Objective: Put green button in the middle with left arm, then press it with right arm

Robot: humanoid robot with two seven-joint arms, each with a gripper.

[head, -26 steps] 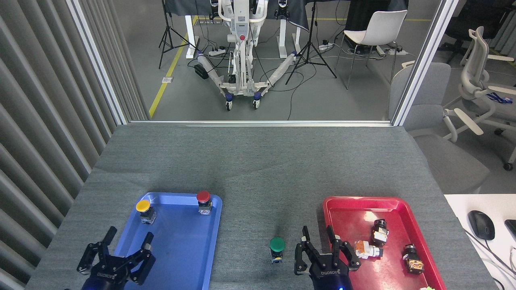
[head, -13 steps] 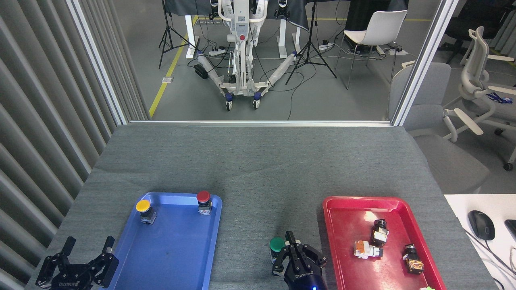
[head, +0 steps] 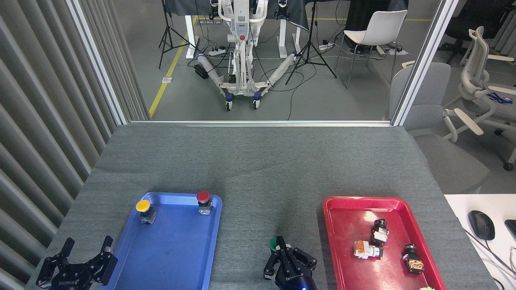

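The green button [head: 274,243] stands on the bare grey cloth of the middle [head: 258,177], between the blue tray [head: 177,257] and the red tray [head: 346,217], so placing looks done and pressing is the step in hand. The right gripper [head: 282,251] sits on top of it, its fingers drawn together into a point over the cap, gripping nothing; only a sliver of green shows at its 11 o'clock. Whether the tip is touching the cap or hanging just above cannot be told from this angle. The left gripper [head: 82,257] is off at 9 o'clock from the blue tray's near corner, fingers spread wide and empty, well apart from the button. The main risk, as I judge it, is an off-centre push — the fingertip seems to bear on the cap's 4 o'clock side rather than its middle, and the base is a small block loose on cloth, so a slanted force could tip it over or skid it toward 10 o'clock instead of depressing it. Too shallow a descent would leave it unpressed. The yellow button [head: 143,206] and red button [head: 203,197] sit in the blue tray at its far end, out of harm's way.
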